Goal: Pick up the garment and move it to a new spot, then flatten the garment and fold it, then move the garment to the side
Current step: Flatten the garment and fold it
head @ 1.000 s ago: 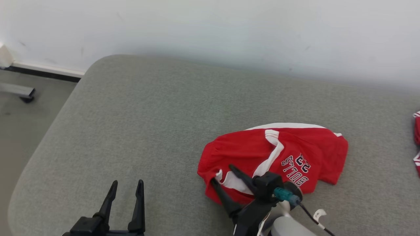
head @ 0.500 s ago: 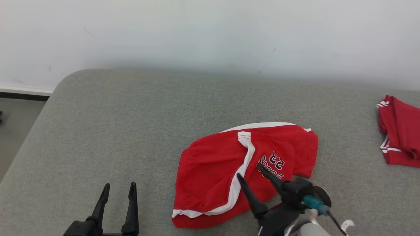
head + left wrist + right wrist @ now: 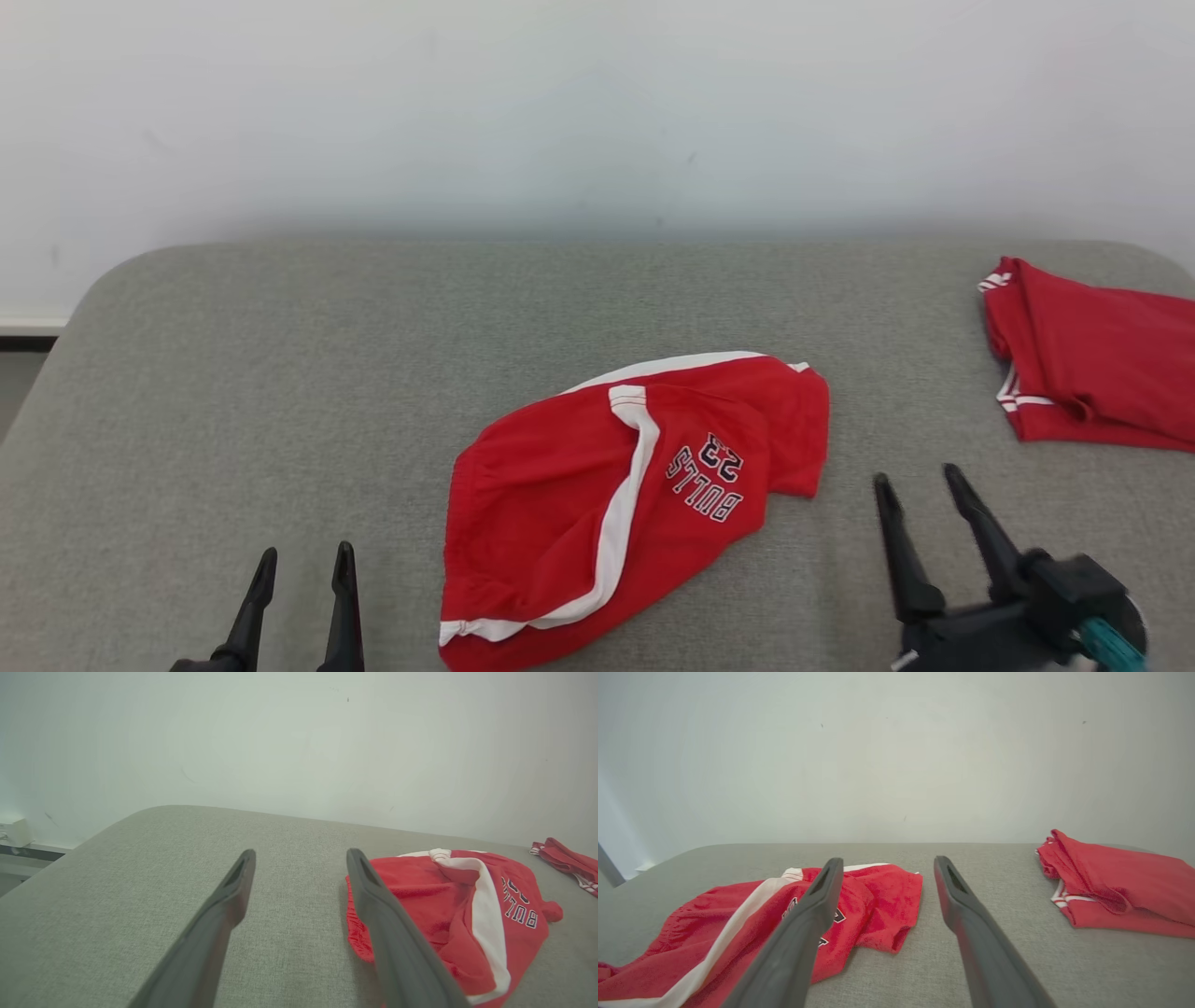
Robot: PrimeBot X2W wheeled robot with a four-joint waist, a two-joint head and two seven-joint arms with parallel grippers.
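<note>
The garment (image 3: 579, 504), red shorts with a white side stripe and "BULLS 23" print, lies crumpled on the grey fabric surface (image 3: 373, 373), near its front middle. My right gripper (image 3: 915, 476) stands open to the right of it, clear of the cloth, with nothing between its fingers. My left gripper (image 3: 305, 555) is open at the lower left, a short way left of the shorts' waistband. In the left wrist view the left gripper (image 3: 301, 854) has the garment (image 3: 444, 905) just beyond its right finger. The right wrist view shows the right gripper (image 3: 887, 861) with the garment (image 3: 878, 896) behind its left finger.
A second red garment (image 3: 1092, 373) with white trim lies folded at the surface's far right edge, also in the right wrist view (image 3: 1120, 882). A pale wall (image 3: 597, 112) runs close behind the surface. Floor shows past the left edge (image 3: 14, 373).
The head camera has turned right, shifting the whole picture. My right gripper has come off the garment and now stands to its right. The shorts' near-left end lies more spread out.
</note>
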